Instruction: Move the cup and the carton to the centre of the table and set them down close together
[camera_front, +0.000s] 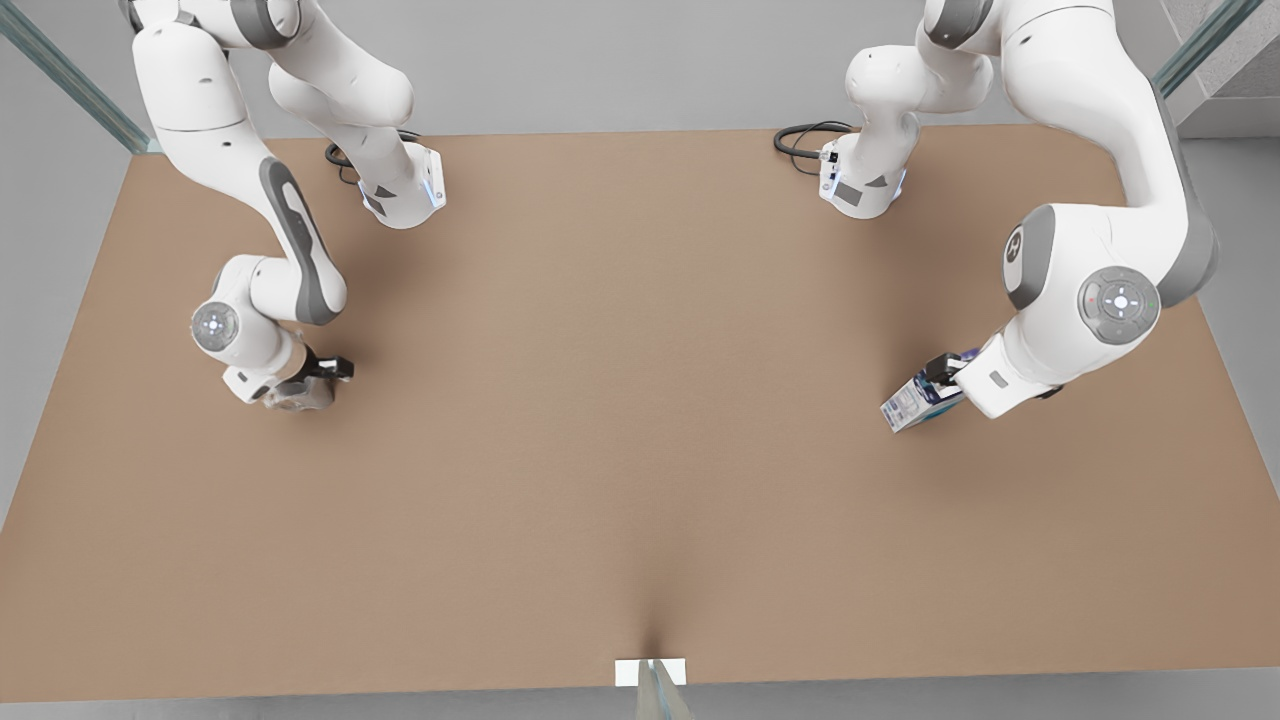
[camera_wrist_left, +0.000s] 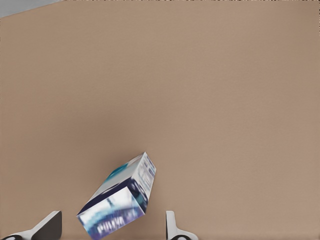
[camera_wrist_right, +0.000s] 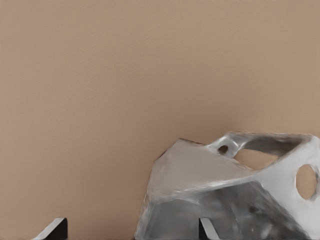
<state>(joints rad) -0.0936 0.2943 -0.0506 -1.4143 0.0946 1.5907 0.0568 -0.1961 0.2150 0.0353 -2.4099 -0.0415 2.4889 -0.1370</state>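
Left claw (camera_front: 938, 378), at the front view's right: fingers spread either side of the small white carton with blue and dark print (camera_front: 915, 402), which sits tilted between them. In the left wrist view the carton (camera_wrist_left: 120, 197) shows a gap to each finger (camera_wrist_left: 172, 225); contact with them cannot be told.

Right claw (camera_front: 318, 378), at the front view's left, by the shiny grey-silver faceted cup (camera_front: 295, 393); grip state cannot be told. Cup (camera_wrist_right: 235, 195) close under the right wrist camera.

Both lie well apart on the plain tan-brown tabletop (camera_front: 620, 400).
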